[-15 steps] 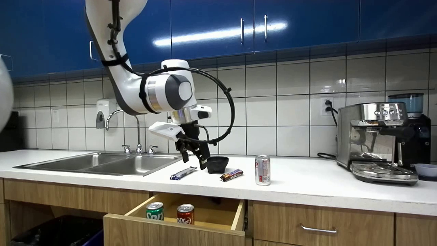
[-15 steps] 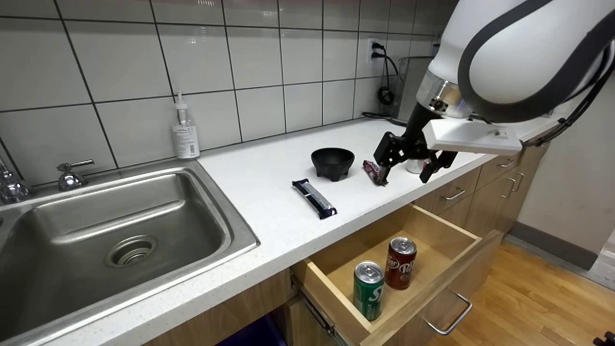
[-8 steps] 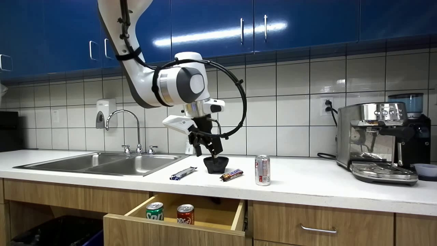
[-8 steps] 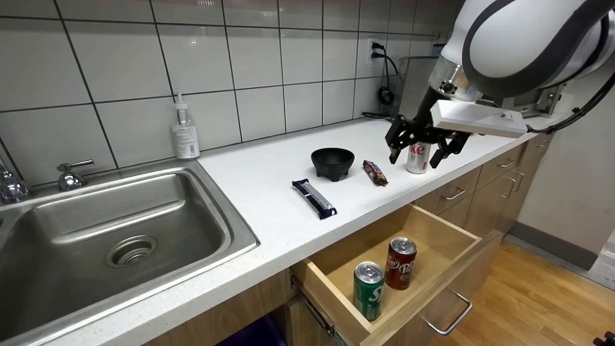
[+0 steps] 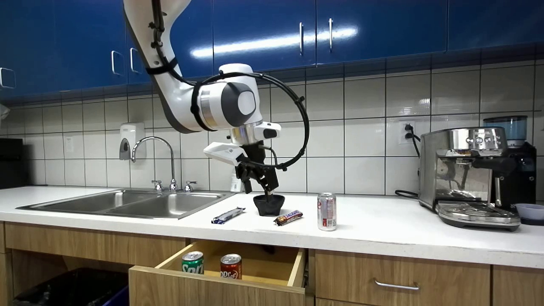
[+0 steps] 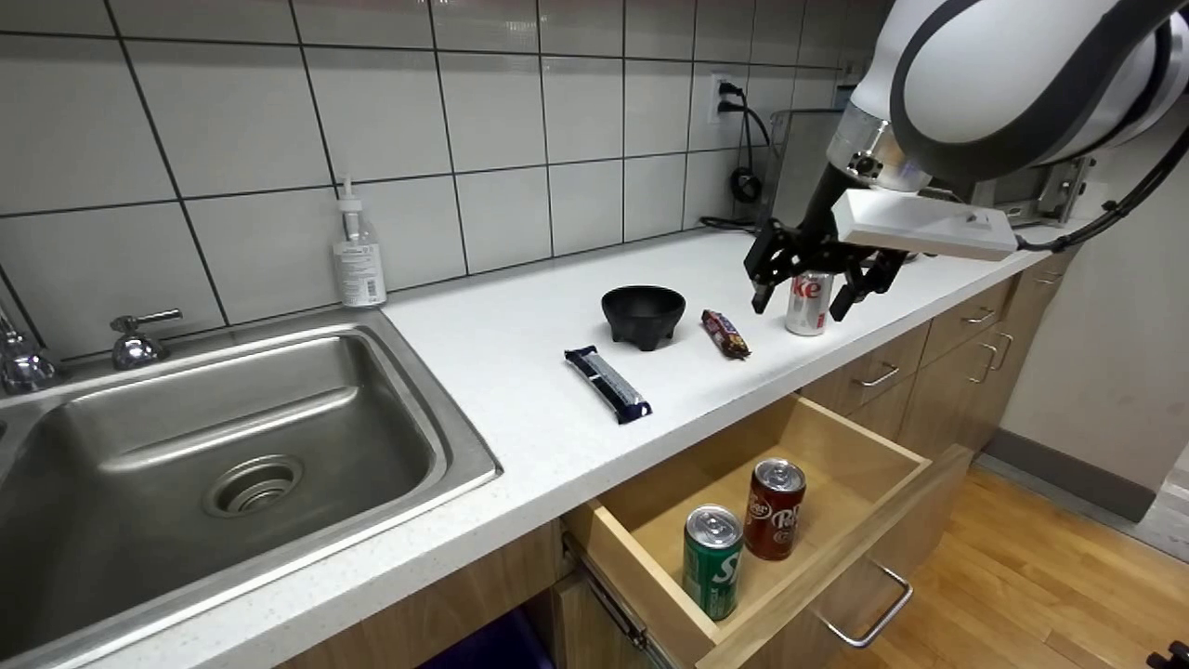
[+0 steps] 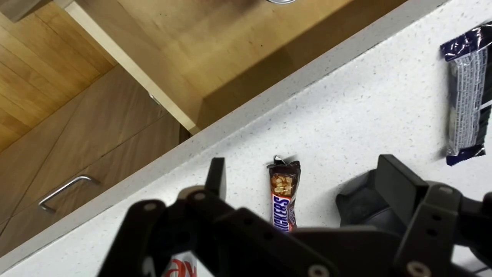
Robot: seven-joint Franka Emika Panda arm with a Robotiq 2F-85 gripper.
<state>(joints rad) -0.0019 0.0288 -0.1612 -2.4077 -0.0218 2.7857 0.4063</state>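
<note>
In the wrist view, your tool [image 7: 307,179] is released, its jaws standing wide apart. Through the gap you see the Snickers bar [image 7: 282,196] lying below on the white bench [image 7: 346,119]. Beside it sits the black bowl [image 7: 357,198], partly covered by one jaw. The blue-wrapped bar [image 7: 467,100] lies near the edge of your picture, and red lettering on the silver can [image 7: 182,266] peeks out past the tool. Beyond the bench edge you look into the open drawer [image 7: 215,57].

In an exterior view, you have the tool hanging over the bench, in front of the silver can as the camera sees it. The Snickers bar lies between that can and the black bowl, which stands back toward the tiled wall [image 6: 497,111]. In the drawer you have the green can [image 6: 713,567] and the dark red can [image 6: 774,513], upright and close together. The sink [image 6: 362,502] is set into the bench, a soap bottle [image 6: 359,269] just behind it.

In an exterior view, one jaw tip overlaps the black bowl, though from here you can hardly judge the depth between them. The faucet [image 5: 173,185] stands behind the sink, the coffee machine [image 5: 463,174] sits well apart along the bench, and blue cupboards [image 5: 382,25] hang overhead
</note>
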